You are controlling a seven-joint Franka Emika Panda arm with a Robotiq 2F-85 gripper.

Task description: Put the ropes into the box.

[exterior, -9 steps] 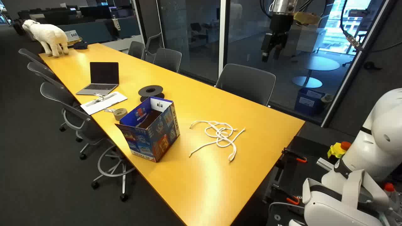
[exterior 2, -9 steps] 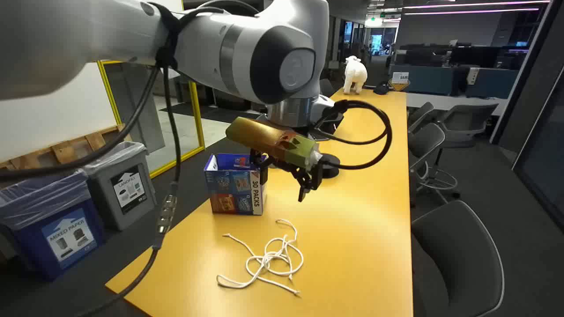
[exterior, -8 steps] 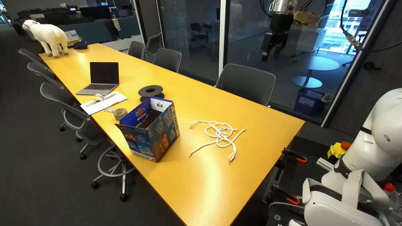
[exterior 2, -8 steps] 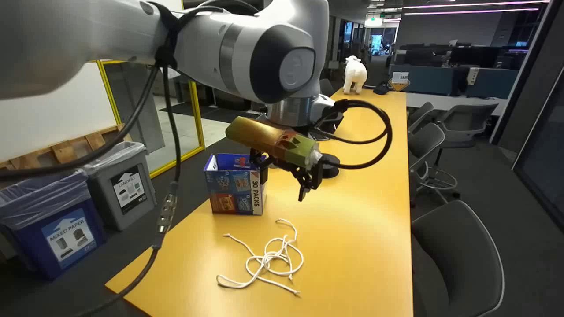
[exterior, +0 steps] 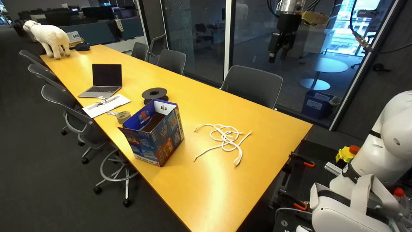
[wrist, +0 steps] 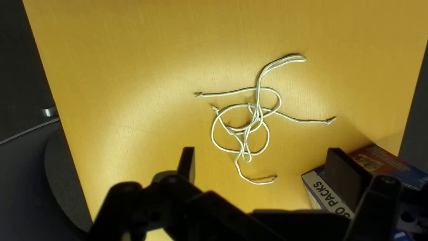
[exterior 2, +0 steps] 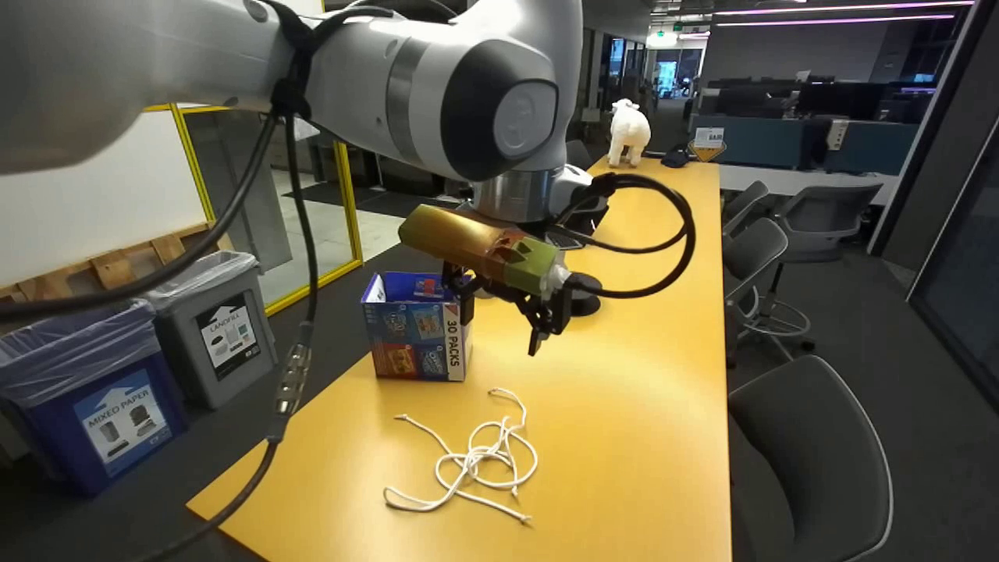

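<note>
The ropes are white cords in a loopy tangle with knotted ends, lying on the yellow table, in both exterior views [exterior: 227, 141] [exterior 2: 473, 460] and the wrist view [wrist: 257, 112]. Beside them stands the box [exterior: 170, 132], blue inside with colourful printed sides and an open top; a corner of the box [wrist: 393, 164] shows at lower right in the wrist view, partly behind a finger. My gripper [wrist: 262, 152] is open, its fingers wide apart with nothing between them. In an exterior view the gripper [exterior 2: 502, 332] hangs well above the table, and one finger overlaps the box's edge.
Beyond the box are a black spool [exterior: 154, 93], a tape roll [exterior: 123, 117], a white board [exterior: 106, 105] and a laptop [exterior: 104, 80]. A plush sheep [exterior: 50, 36] stands at the table's far end. Chairs [exterior: 252, 85] line the table, and a cable [exterior 2: 290, 382] dangles from the arm.
My arm and its cable have shifted only very slightly. The ropes and the box lie as before, and the gripper stays open.
</note>
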